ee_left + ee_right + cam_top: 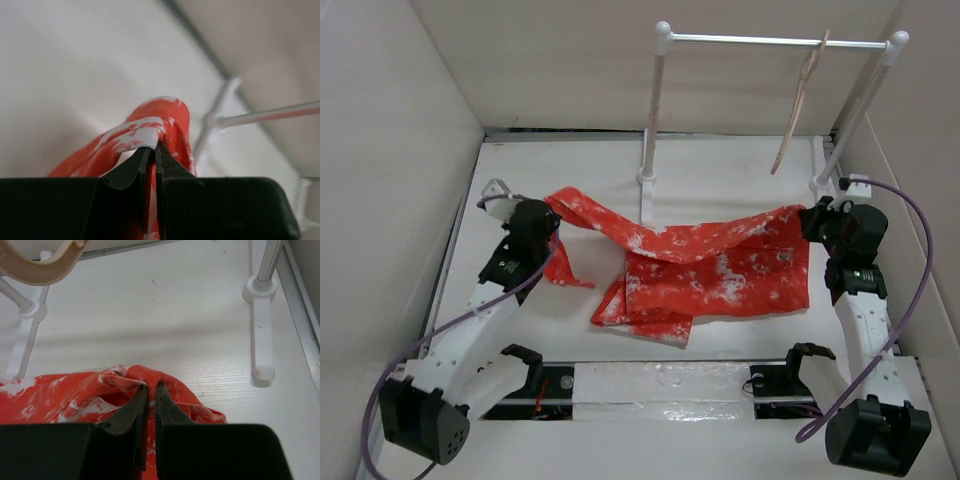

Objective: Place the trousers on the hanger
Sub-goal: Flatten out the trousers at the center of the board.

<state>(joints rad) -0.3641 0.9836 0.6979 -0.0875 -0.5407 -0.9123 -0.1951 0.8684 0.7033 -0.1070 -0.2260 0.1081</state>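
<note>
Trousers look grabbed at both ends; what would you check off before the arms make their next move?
1. Left gripper shut on trousers: ok.
2. Right gripper shut on trousers: ok.
3. Hanger hanging from rail: ok.
4. Trousers smooth between the grippers: not ok, the middle lies folded on the table.
5. Pinches deep enough to survive a lift: cannot tell.

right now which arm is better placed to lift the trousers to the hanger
Right, probably: the right gripper is shut on the trousers close to the hanger, which hangs near the right end of the rail. The left gripper also pinches cloth, but far left.
</note>
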